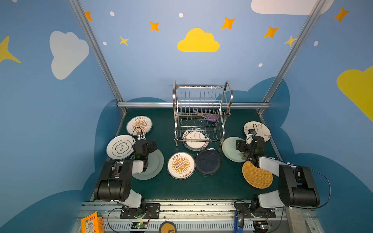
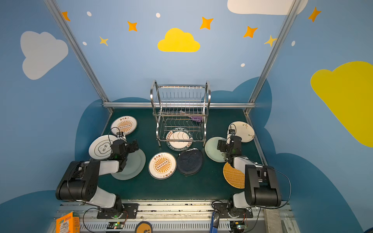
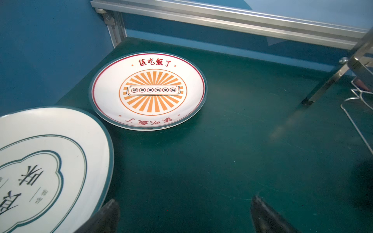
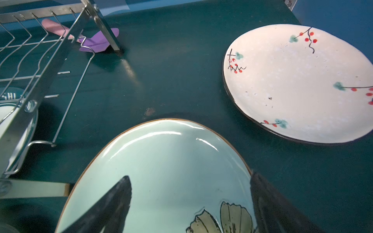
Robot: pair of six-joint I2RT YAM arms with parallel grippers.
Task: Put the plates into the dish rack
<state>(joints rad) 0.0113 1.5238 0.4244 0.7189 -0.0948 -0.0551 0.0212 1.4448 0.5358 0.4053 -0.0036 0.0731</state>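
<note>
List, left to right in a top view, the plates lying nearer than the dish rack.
White round plate with dark emblem, plain pale green round plate, white round plate with orange sunburst, dark navy round plate, pale green round plate with leaf motif, woven tan round plate.

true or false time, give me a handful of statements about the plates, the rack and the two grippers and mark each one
1. The upper tier of the dish rack holds no plate. True.
2. The right gripper is shut on a plate. False: its jaws stand open over the leaf-painted pale green plate, gripping nothing.
3. Two sunburst plates lie flat on the table. True.
4. The dark navy plate stands in the rack. False: it lies flat on the table in front of the rack.
5. The left gripper is open and empty. True.
</note>
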